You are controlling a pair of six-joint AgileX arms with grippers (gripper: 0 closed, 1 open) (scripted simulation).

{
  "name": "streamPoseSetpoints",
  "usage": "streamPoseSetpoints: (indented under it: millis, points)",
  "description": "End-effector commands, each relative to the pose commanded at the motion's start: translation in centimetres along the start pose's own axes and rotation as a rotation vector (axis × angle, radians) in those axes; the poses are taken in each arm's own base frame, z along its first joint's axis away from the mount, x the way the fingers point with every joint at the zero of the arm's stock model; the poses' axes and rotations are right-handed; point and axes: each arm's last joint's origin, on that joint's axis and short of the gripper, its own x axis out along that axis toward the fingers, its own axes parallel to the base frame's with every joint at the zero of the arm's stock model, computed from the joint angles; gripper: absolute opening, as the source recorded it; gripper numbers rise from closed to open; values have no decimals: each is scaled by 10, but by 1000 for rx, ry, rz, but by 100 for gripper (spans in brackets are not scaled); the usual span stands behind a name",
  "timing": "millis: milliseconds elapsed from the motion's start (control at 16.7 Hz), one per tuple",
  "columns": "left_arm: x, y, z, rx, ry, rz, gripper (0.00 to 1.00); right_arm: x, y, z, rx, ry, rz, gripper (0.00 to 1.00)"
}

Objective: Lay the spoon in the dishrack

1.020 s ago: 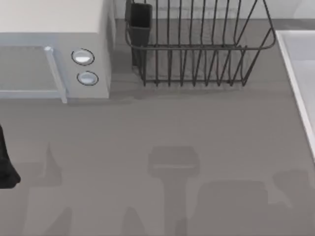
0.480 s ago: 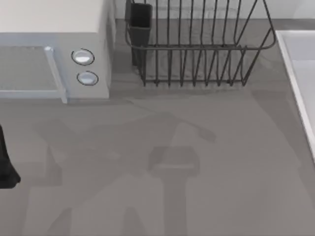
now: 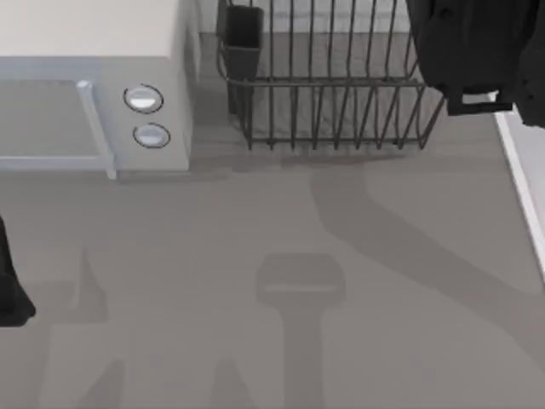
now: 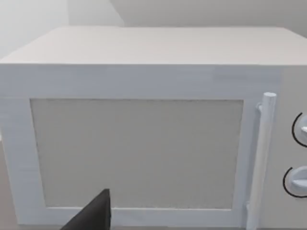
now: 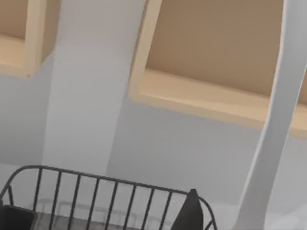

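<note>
Top view: the dishrack (image 3: 328, 94) is seen at the far edge of the grey bench (image 3: 281, 256), just right of the white microwave (image 3: 94, 85), whose two round knobs (image 3: 143, 99) are turned toward the bench. A small dark cutlery cup (image 3: 242, 38) is set at the rack's left end. The right arm (image 3: 468, 47) is held above the rack's right end as a dark mass covering part of the wire rim; whether its jaws are open or closed cannot be told, and nothing can be made out in them. A spoon cannot be identified. The left arm (image 3: 10, 281) is parked at the bench's left edge, and its jaws' state cannot be told either. In the left wrist view the microwave door (image 4: 136, 153) and its upright handle (image 4: 261, 158) are faced. In the right wrist view the rack's barred rim (image 5: 110, 191) is seen before a pale wall and beige cupboards (image 5: 216, 52).
</note>
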Motion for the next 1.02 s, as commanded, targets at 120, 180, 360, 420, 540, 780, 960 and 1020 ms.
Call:
streamPoseSetpoints:
  millis: [120, 180, 360, 420, 540, 780, 960, 1020]
  points:
    - [0, 0, 0, 0, 0, 0, 100, -24, 10, 11, 156, -62, 21, 0]
    - [0, 0, 0, 0, 0, 0, 100, -32, 12, 14, 206, -79, 28, 0]
    - [0, 0, 0, 0, 0, 0, 100, -38, 14, 16, 245, -91, 33, 0]
    - [0, 0, 0, 0, 0, 0, 100, -38, 14, 16, 245, -91, 33, 0]
    - [0, 0, 0, 0, 0, 0, 100, -36, 15, 15, 242, -88, 33, 0]
    - [0, 0, 0, 0, 0, 0, 100, -13, 31, 3, 234, -84, 33, 0]
    - [0, 0, 0, 0, 0, 0, 100, 36, 59, -27, 235, -83, 35, 0]
    - [0, 0, 0, 0, 0, 0, 100, 56, 67, -41, 241, -87, 36, 0]
